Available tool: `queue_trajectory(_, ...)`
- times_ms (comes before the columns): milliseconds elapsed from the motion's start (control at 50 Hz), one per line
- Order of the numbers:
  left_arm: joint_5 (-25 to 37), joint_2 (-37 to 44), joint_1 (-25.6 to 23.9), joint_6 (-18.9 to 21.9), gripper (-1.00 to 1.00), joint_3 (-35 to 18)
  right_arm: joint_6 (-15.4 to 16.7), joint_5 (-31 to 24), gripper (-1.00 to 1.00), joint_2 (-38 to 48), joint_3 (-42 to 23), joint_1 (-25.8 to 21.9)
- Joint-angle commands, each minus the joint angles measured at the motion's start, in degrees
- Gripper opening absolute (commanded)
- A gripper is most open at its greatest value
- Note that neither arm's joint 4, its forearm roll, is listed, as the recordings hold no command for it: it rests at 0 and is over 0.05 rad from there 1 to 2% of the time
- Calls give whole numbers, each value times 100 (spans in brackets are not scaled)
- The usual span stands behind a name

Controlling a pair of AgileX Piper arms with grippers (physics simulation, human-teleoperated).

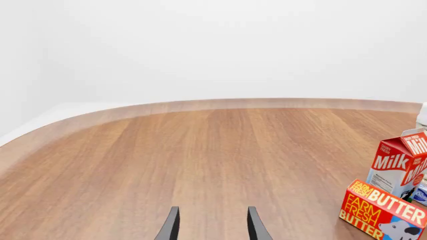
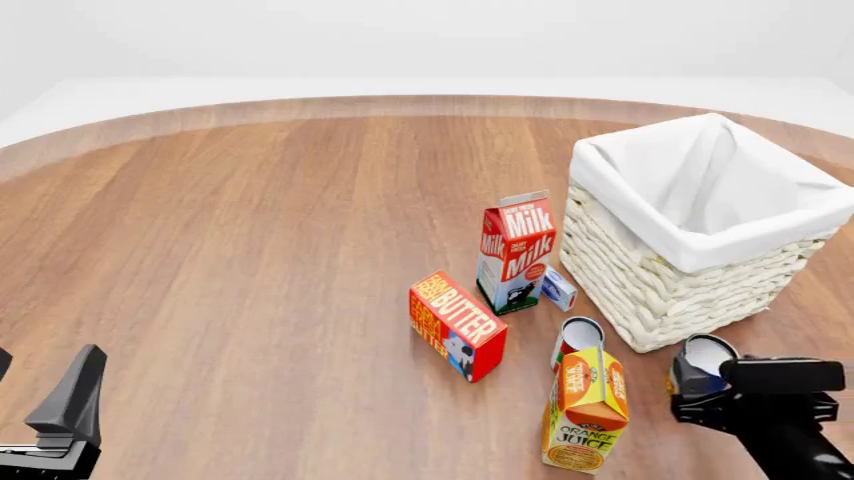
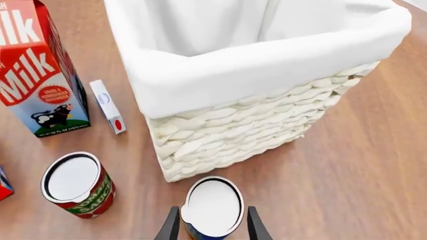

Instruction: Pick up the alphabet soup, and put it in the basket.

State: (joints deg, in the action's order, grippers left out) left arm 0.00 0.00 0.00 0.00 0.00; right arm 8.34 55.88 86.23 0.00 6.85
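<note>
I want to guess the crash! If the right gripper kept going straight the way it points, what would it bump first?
The soup can, already between the right gripper fingers. Past it, the basket wall looks next in line, though depth is hard to judge.

You see a smooth, satiny wood-grain table (image 2: 267,250). On it, the basket (image 3: 227,135) is rough cream wicker lined with matt white cloth. Beside the basket, the alphabet soup (image 3: 212,207) has a smooth pale lid; the milk carton (image 2: 514,250) looks like printed card.
</note>
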Motion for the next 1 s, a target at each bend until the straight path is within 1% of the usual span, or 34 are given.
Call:
queue_trajectory(20,0,0,0,0,100,0,-2,620,100,716,0,4)
queue_trajectory(380,0,0,0,0,100,0,5,1302,100,1512,0,25)
queue_trajectory(560,0,0,0,0,100,0,-25,1346,100,1579,0,-53)
queue_trajectory(580,0,0,0,0,100,0,-36,1329,-100,1550,0,-85)
queue_trajectory(720,0,0,0,0,100,0,-4,1160,-100,1327,0,-104)
queue_trajectory(820,0,0,0,0,100,0,31,717,-100,804,0,-65)
queue_trajectory(860,0,0,0,0,100,0,52,431,-100,476,0,-48)
queue_trajectory(920,0,0,0,0,100,0,58,-300,-100,-347,0,-28)
queue_trajectory(940,0,0,0,0,100,0,58,-357,-100,-404,0,-28)
queue_trajectory(1000,0,0,0,0,100,0,56,-1031,-100,-1164,0,0)
